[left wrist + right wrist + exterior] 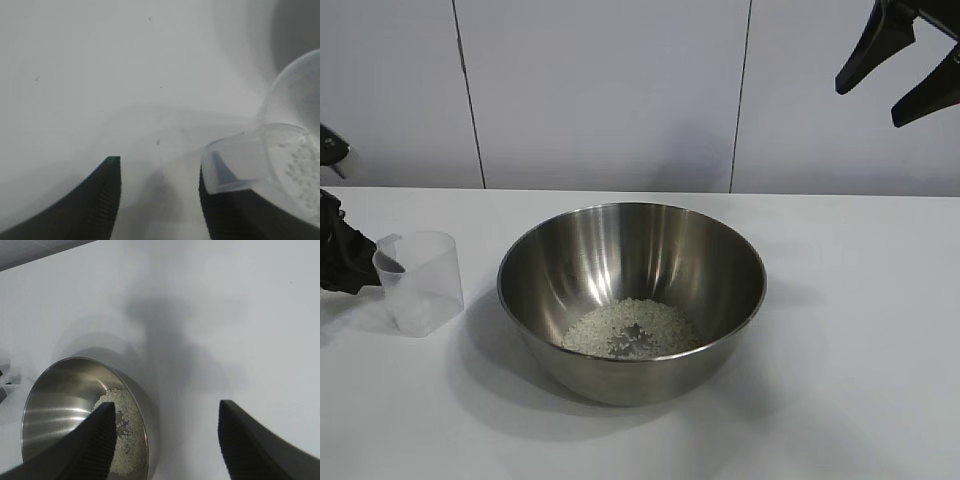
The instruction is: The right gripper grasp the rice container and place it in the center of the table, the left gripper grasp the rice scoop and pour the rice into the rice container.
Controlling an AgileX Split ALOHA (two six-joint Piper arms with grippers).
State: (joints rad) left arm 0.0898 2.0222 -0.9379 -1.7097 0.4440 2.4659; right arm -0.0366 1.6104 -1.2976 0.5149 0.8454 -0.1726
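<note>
The rice container [630, 270], a wide shiny steel bowl, stands mid-table with a pale heap of rice [630, 328] in its bottom. The rice scoop [420, 282], a clear plastic cup, stands upright on the table [840, 380] left of the bowl. My left gripper [358, 265] is at the far left edge, beside the scoop's handle. In the left wrist view it [160, 172] is open, the handle tab [235, 165] lies against one finger, and a few grains cling inside the scoop [300, 165]. My right gripper [871, 104] hangs open, high at the back right.
A pale panelled wall [610, 90] rises behind the table. In the right wrist view the open right gripper [166, 406] looks down on the bowl [60, 395], the rice [125, 435] and bare white tabletop [240, 315] beside it.
</note>
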